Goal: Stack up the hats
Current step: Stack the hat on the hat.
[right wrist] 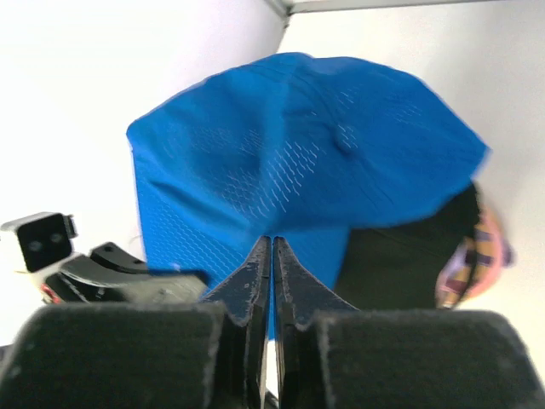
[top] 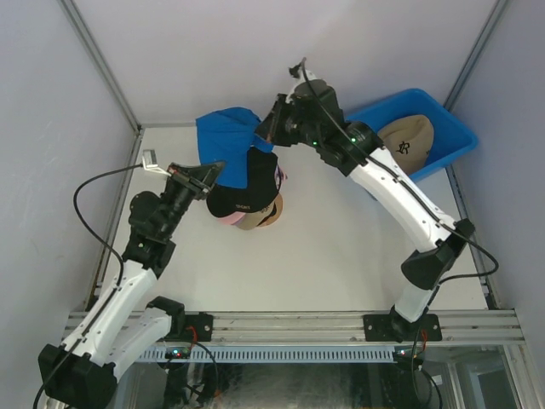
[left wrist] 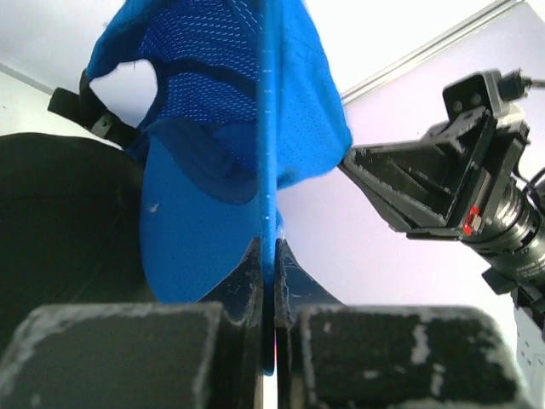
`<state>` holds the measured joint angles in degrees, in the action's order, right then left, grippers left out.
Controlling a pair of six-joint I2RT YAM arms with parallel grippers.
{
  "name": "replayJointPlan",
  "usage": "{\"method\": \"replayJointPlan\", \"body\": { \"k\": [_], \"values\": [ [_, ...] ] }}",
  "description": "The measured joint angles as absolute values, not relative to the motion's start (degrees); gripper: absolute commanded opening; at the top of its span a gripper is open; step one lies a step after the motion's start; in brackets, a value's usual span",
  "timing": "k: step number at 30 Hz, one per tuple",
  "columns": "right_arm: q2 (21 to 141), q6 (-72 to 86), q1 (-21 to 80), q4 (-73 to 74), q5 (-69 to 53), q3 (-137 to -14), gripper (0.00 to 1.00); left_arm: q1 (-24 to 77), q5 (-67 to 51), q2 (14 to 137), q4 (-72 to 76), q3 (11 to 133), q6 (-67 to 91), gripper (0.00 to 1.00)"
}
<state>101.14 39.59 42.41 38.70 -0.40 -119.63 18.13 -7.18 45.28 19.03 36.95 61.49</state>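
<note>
Closed fingertips of the left gripper (left wrist: 268,256) bite a fold of the blue cap (left wrist: 204,221). The right gripper (right wrist: 272,251), also clamped shut on that cap, holds the opposite side. Between them the cap hangs in the air over the far part of the worktop (top: 341,256), left of centre. It is just beyond a pile topped by a black cap (top: 247,183), with a pink cap (top: 223,218) and a tan cap (top: 262,215) peeking out beneath. A light-brown cap (top: 409,141) waits in the blue bin (top: 451,128) at the far right corner. The likely trouble lies in the shared hold: each pincer has only thin fabric, so an uneven pull or one side letting go first could leave the cap swinging or crumpled. It might then land askew on the black cap or nudge the loose pile apart. The two wrists also sit close together and could clip each other on the way down. The left arm rises from the near left corner with its elbow bent, reaching forward and inward. The right arm stretches diagonally from the near right edge toward the far edge, its wrist turned leftward.
</note>
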Motion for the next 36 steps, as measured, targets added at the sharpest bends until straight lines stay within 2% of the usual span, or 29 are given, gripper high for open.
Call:
{"method": "replayJointPlan", "body": {
  "k": [5,10,18,25,28,36],
  "values": [
    [93.5,38.4,36.6,36.4,-0.3,-110.8,0.19,16.1,-9.9,49.6,20.8,39.9,63.9,0.0],
    [86.9,38.3,29.5,32.6,-1.1,-103.9,0.31,15.6,-14.3,54.9,24.5,44.8,68.1,0.0],
    [78.0,40.2,20.0,21.5,-11.0,-88.1,0.49,15.6,-23.2,60.7,33.1,50.7,78.3,0.0],
    [76.0,46.7,8.5,9.3,-24.6,-78.7,0.54,15.6,-32.9,63.1,41.7,52.1,88.2,0.0],
    [75.8,50.0,6.6,3.3,-30.7,-78.0,0.63,15.6,-36.6,63.4,44.0,52.1,91.5,0.0],
    [75.7,62.7,5.0,-12.7,-46.4,-75.4,0.65,15.6,-43.8,64.1,51.4,52.1,98.2,0.0]
  ]
}}
